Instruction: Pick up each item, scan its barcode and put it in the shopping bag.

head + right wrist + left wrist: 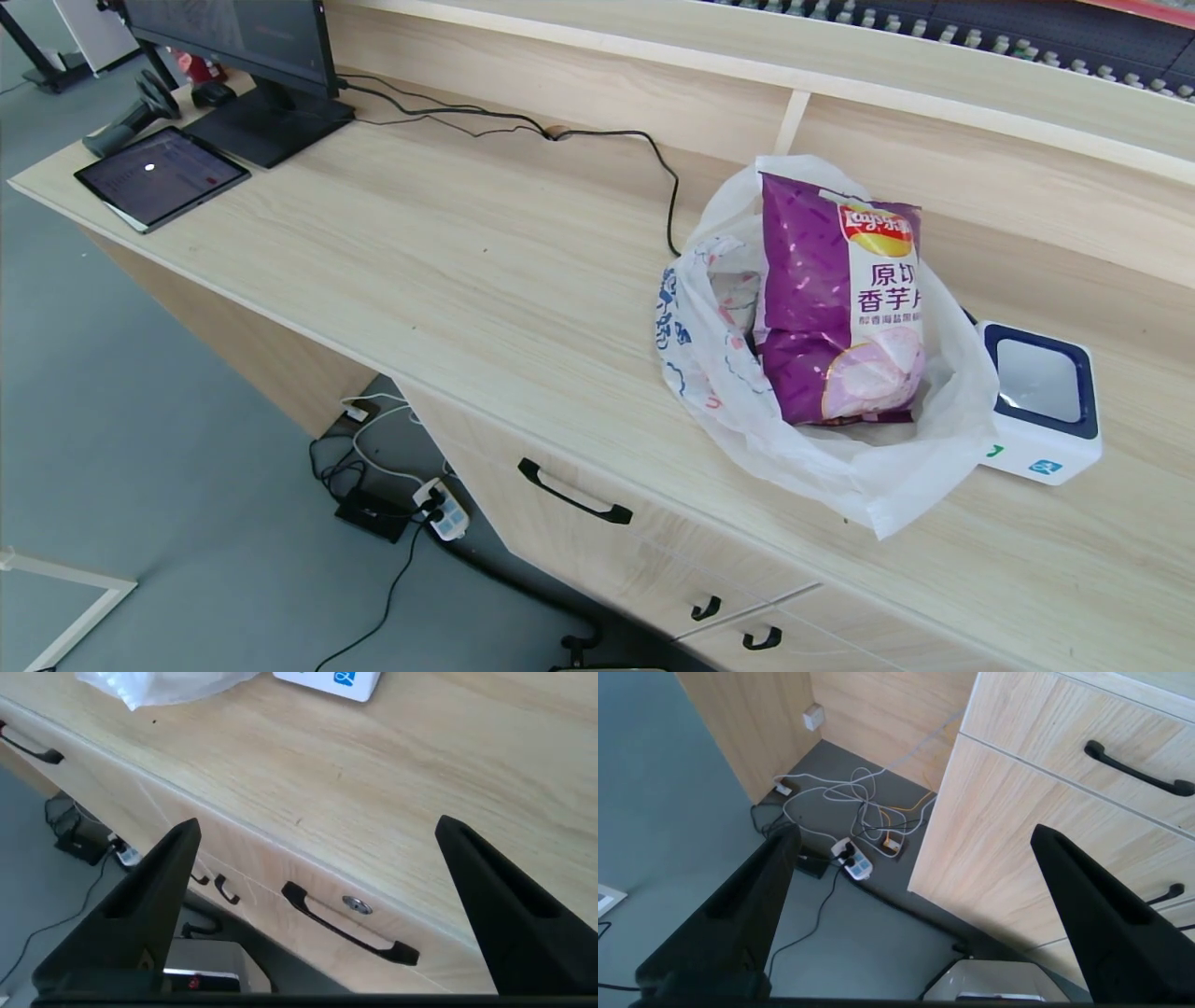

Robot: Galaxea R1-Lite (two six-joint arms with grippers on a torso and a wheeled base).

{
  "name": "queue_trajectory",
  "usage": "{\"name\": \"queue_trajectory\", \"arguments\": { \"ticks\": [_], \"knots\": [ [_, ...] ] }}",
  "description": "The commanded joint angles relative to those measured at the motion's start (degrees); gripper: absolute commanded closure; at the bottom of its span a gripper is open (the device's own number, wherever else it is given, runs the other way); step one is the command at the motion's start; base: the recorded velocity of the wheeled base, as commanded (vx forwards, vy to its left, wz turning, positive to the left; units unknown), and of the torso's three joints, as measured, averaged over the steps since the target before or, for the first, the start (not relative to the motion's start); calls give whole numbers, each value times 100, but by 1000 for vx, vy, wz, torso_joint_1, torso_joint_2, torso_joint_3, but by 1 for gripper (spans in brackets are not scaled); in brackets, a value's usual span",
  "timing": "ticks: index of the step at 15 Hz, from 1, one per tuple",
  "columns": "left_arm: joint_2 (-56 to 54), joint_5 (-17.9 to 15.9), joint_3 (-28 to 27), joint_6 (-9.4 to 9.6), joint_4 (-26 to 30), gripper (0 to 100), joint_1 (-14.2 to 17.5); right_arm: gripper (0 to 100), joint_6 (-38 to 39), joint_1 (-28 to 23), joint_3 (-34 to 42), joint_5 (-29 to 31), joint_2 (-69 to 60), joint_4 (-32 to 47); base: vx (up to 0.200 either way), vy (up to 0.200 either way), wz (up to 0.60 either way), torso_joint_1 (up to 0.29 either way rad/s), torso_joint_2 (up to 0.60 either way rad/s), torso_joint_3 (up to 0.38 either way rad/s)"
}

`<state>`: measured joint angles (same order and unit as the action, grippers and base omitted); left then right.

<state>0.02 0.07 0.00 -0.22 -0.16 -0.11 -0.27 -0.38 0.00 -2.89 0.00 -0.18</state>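
Shopping bag (711, 378) on wooden counter (420, 280), grey floor (140, 448)

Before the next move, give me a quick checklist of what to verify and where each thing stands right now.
1. The chip bag sits inside the shopping bag: ok.
2. The left gripper is open and empty: ok.
3. The right gripper is open and empty, above the counter edge: ok.
4. The scanner stands upright on the counter beside the shopping bag, window uncovered: ok.
5. The chip bag's barcode has been scanned: cannot tell.
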Motion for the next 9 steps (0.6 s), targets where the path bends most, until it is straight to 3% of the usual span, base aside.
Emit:
{"name": "queue_trajectory", "arguments": {
  "ticks": [1,9],
  "knots": [
    [-2,1,0,-4,-2,0,2,0,-105,11,0,8,9,9,0,0,0,0,0,0],
    [-2,1,0,-13,7,0,11,0,-17,20,0,25,9,9,0,0,0,0,0,0]
  ]
}}
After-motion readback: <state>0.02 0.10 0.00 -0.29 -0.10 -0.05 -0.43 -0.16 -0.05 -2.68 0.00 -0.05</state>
